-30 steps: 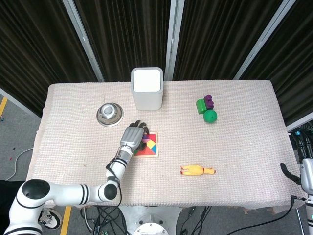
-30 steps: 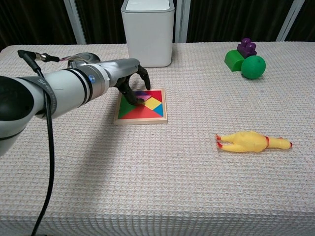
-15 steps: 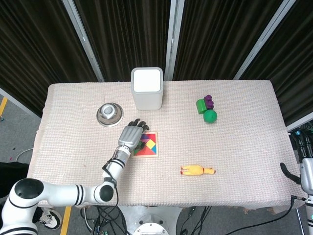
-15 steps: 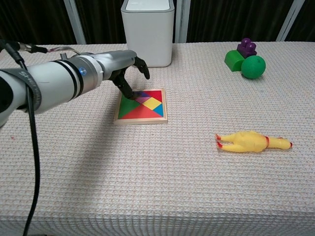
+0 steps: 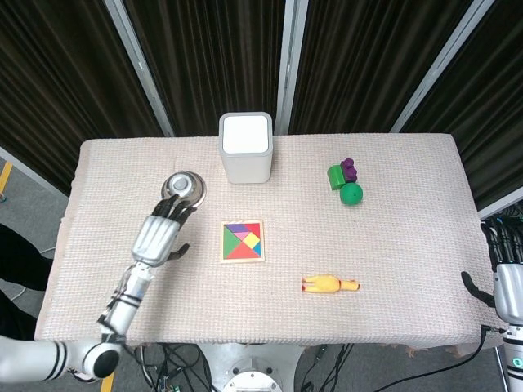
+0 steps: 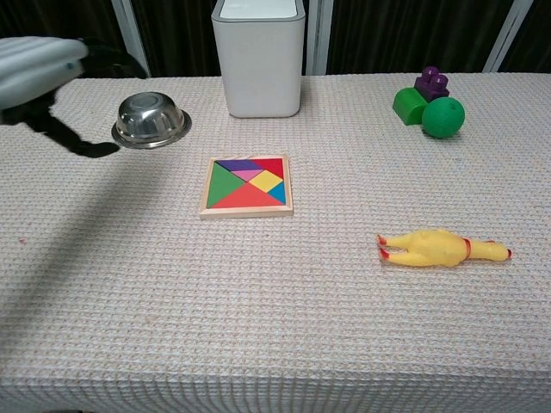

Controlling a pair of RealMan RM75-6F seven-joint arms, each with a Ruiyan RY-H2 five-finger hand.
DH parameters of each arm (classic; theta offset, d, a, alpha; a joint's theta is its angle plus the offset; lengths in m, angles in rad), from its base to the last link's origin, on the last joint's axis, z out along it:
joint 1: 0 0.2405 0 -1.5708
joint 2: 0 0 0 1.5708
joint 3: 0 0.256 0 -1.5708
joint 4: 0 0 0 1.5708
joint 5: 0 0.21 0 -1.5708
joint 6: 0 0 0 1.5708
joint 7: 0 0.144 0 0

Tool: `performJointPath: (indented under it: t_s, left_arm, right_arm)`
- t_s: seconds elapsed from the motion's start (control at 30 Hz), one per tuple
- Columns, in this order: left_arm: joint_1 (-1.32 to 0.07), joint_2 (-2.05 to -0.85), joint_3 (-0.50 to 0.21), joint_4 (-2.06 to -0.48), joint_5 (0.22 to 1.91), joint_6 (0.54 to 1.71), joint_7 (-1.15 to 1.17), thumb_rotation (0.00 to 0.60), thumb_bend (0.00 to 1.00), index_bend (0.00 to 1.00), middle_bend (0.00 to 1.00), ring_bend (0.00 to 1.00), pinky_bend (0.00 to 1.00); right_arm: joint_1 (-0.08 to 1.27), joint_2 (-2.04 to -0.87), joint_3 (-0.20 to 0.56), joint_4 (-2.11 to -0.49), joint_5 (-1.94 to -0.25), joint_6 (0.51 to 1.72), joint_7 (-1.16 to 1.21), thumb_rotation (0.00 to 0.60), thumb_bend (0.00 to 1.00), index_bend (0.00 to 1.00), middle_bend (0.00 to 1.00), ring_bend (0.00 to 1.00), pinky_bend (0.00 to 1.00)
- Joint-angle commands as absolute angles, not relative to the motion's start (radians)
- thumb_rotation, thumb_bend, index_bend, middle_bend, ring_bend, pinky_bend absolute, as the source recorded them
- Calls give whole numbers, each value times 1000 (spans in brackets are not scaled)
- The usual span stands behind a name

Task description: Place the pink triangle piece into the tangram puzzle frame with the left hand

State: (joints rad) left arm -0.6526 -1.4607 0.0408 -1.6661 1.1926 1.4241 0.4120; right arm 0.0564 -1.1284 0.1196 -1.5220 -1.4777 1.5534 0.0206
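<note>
Pink triangle (image 6: pixel 250 175) (apex seemingly toward the camera) sits in puzzle frame (image 6: pixel 246 211).

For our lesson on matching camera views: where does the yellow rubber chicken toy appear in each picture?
Head view: yellow rubber chicken toy, lower centre, right of the wooden tangram puzzle frame.
Chest view: chicken toy, right of centre, lower right of that frame.
Shared landmark: the puzzle frame.

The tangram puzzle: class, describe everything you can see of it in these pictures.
The tangram puzzle is a square, light wooden frame lying flat on the beige woven tablecloth, in front of the white box. It is filled with flat coloured pieces: green, red, yellow, blue, purple and the pink triangle piece near the middle. Nothing touches it; the left hand is off to its left.
</note>
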Motion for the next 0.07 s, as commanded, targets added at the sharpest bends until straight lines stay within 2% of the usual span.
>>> performJointPath:
  t_s: [0.03,0.07]
  left_arm:
    - [-445,-1321,197,-1583,1393,1620,222,600,163,112,99,12,121]
    - [-424,-1313,200,-1570,1403,1639,206,600,161,102,95,11,121]
  right_arm:
    - [56,-1129,110,-1540,-1475,1541,-3,600,199,0,0,0,0]
    - [57,-1130,108,-1543,-1478,1539,-9,600,206,0,0,0,0]
